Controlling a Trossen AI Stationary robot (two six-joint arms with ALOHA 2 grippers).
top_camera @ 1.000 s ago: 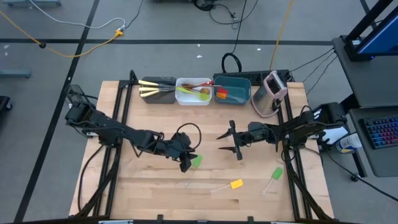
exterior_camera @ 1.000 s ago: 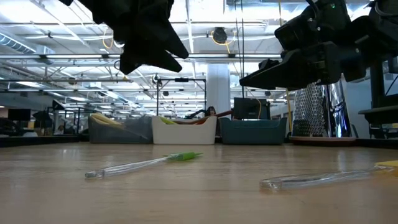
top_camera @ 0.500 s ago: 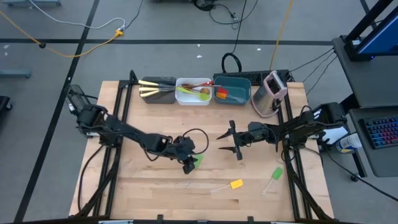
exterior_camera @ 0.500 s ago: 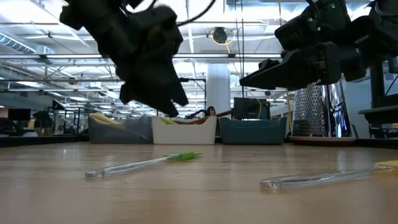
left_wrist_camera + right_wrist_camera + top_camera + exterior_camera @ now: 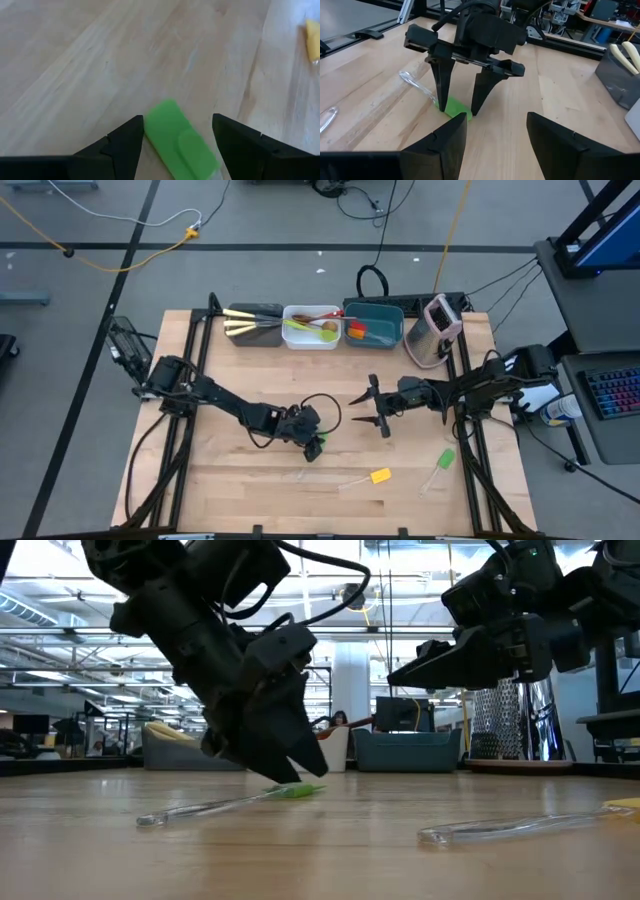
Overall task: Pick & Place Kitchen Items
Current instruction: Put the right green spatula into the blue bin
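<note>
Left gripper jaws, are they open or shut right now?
Open. The left gripper has its jaws spread on either side of the green spatula head, not yet closed on it.

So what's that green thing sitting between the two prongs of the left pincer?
It is the green head of a clear-handled spatula, lying flat on the wooden table. The left pincer is open around it; the left wrist view shows this best.

Wooden table (image 5: 230,490) carries 3 spatulas (image 5: 380,476) (clear handles), 3 tubs (image 5: 373,332), an appliance (image 5: 436,330).
</note>
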